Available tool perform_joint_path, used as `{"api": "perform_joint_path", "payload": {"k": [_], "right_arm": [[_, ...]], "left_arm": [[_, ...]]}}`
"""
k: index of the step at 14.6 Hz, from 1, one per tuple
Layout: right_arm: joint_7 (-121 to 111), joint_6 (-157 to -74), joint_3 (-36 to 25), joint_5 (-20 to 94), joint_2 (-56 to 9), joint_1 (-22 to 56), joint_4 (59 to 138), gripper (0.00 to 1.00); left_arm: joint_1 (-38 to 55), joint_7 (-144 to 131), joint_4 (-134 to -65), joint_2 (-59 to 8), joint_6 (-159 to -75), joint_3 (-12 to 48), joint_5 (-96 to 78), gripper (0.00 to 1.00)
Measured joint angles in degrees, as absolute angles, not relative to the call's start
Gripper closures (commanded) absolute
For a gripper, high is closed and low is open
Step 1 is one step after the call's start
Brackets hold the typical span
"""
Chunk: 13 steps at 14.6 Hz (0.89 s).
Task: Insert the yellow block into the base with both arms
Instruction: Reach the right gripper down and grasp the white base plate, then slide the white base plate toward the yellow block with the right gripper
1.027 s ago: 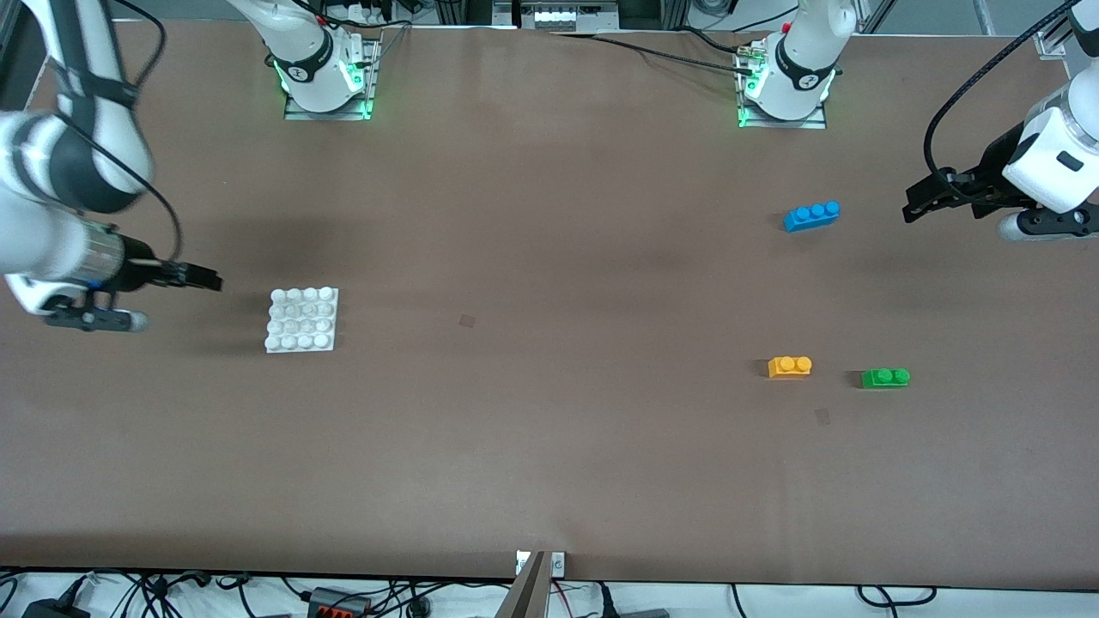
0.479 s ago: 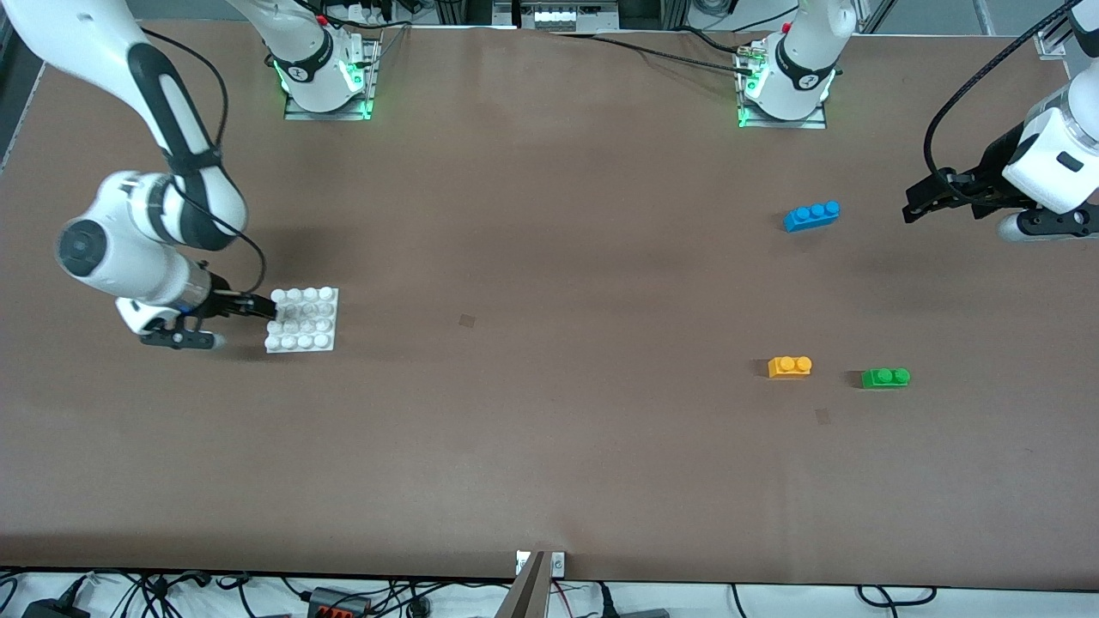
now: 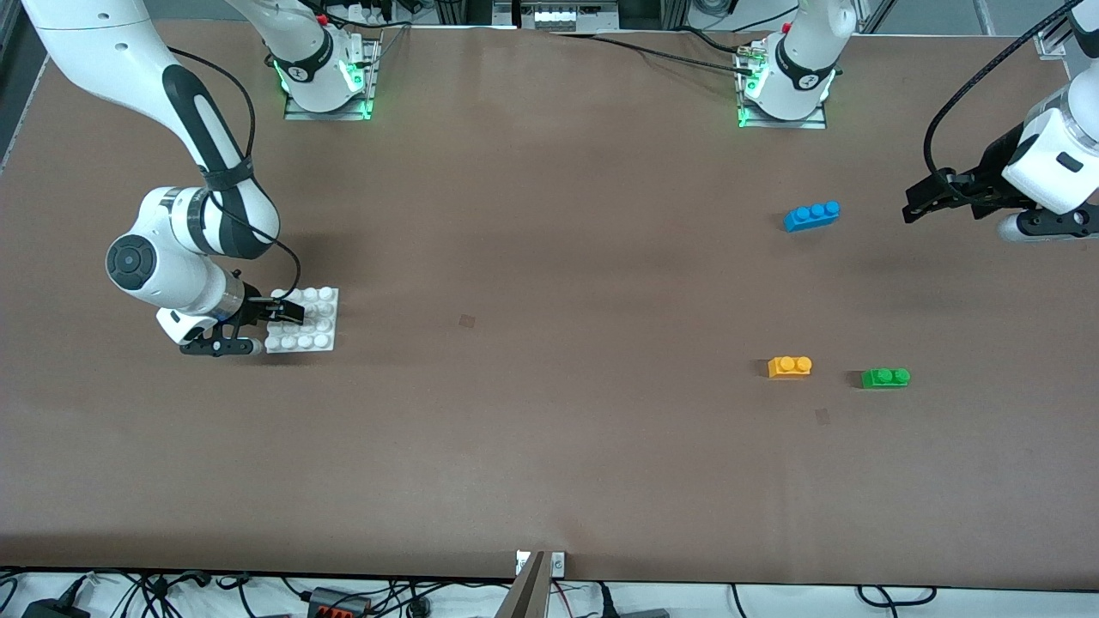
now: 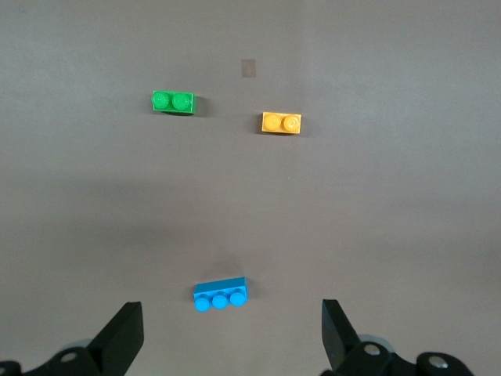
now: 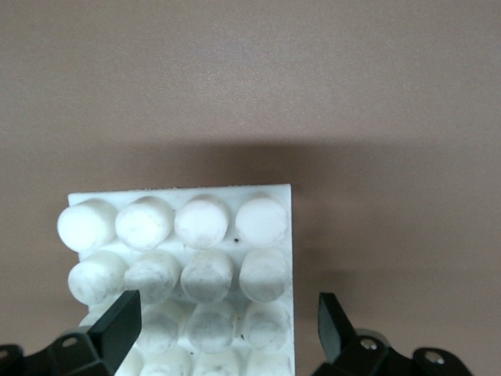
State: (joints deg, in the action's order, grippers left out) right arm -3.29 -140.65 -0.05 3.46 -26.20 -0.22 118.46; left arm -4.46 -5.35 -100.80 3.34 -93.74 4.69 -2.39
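Note:
The white studded base (image 3: 318, 330) lies toward the right arm's end of the table. My right gripper (image 3: 288, 311) hangs open low over the base's edge that faces that end. In the right wrist view one finger (image 5: 117, 321) is over the base (image 5: 180, 251) studs and the other (image 5: 333, 321) is off its side edge, my right gripper (image 5: 227, 321) holding nothing. The yellow block (image 3: 790, 366) sits toward the left arm's end. My left gripper (image 3: 914, 206) waits open in the air past the blue brick. The left wrist view shows the yellow block (image 4: 281, 123) well away from my left gripper (image 4: 228, 337).
A green two-stud brick (image 3: 885, 378) lies beside the yellow block, toward the left arm's end. A blue three-stud brick (image 3: 811, 215) lies farther from the front camera than both. In the left wrist view the blue brick (image 4: 221, 293) is close, the green brick (image 4: 173, 102) farther off.
My right arm has swung in from the table's end and brought its open gripper over the base's edge. The left arm and all the bricks have stayed put.

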Motion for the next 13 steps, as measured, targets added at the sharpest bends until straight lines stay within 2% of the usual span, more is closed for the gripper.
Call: {"api": "perform_joint_path", "payload": {"k": [2,4,6,13], "right_arm": [[-3.63,-140.65,-0.07,3.46,-27.22,-0.39,118.46,0.23],[-3.79,-140.83,0.03,3.52,-27.98,-0.41,118.30,0.35],[-3.85,-140.79,-0.09,3.51,-27.88,-0.47,118.11,0.43],[-4.85,-140.41,-0.11,4.12,-27.74,-0.67,118.03,0.44]], "left_arm": [[-4.45,-5.35,-100.79,3.34,-93.74,4.69,-2.39,0.00],[-4.45,-5.35,-100.79,3.34,-93.74,4.69,-2.39,0.00],[-4.44,-5.35,-100.79,3.34,-93.74,4.69,-2.39,0.00],[-4.41,-5.35,-100.77,3.32,-93.73,4.74,-2.39,0.00]]}}
